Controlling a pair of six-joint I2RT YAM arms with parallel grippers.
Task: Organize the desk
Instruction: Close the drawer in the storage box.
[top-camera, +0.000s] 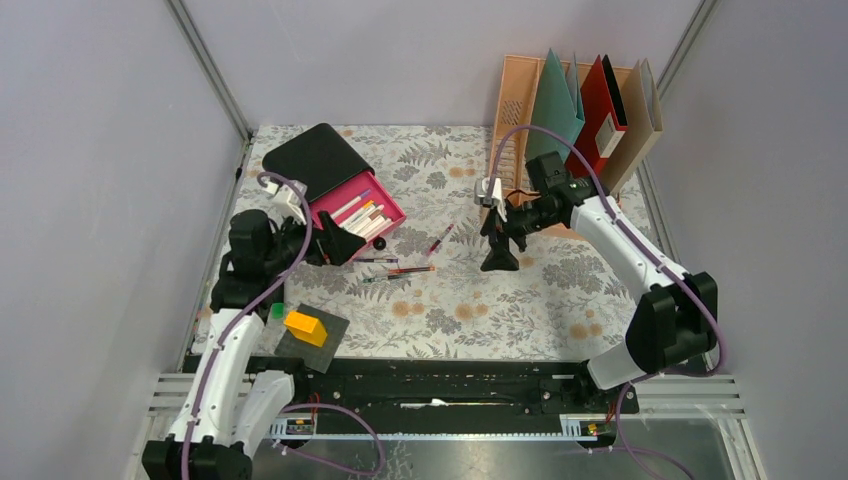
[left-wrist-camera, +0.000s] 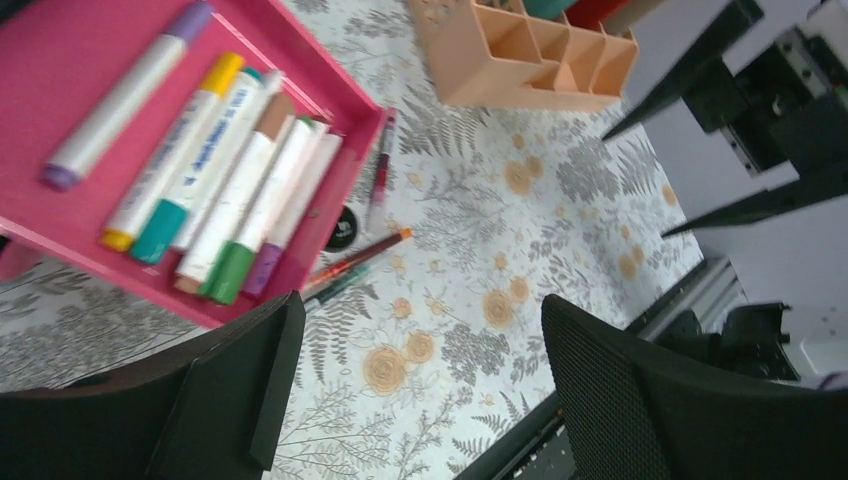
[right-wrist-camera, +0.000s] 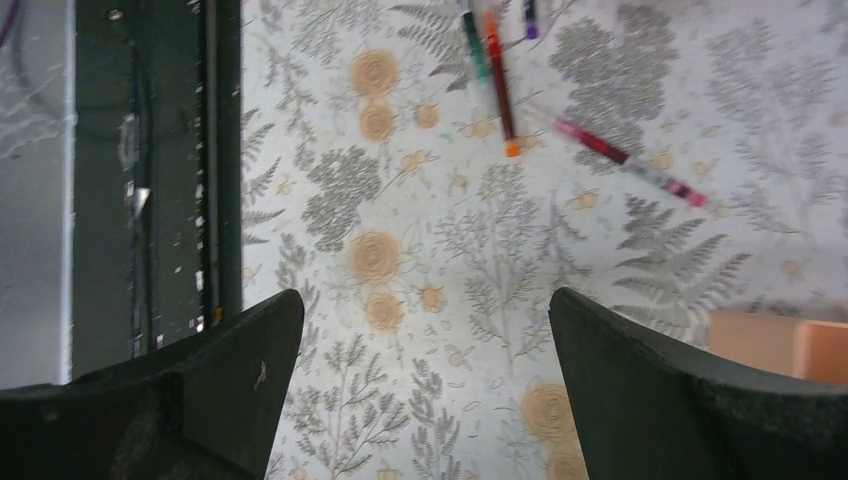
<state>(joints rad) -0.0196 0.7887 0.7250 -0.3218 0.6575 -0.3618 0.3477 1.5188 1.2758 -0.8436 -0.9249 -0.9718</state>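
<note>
The desk (top-camera: 520, 300) is a flat top under a pale cloth with grey ferns and orange flowers. A black box (top-camera: 318, 158) at the back left has its pink drawer (top-camera: 358, 215) pulled out, with several markers (left-wrist-camera: 215, 170) in it. Four pens (top-camera: 405, 262) lie loose on the cloth just right of the drawer, also in the right wrist view (right-wrist-camera: 500, 75). My left gripper (top-camera: 345, 243) is open and empty at the drawer's front corner. My right gripper (top-camera: 498, 255) is open and empty over the cloth right of the pens.
A peach file rack (top-camera: 520, 105) with upright folders (top-camera: 600, 105) stands at the back right. A dark grey pad (top-camera: 312, 338) with a yellow block (top-camera: 305, 326) and a green piece (top-camera: 277, 311) lies at the near left. A black rail (top-camera: 430, 375) runs along the near edge.
</note>
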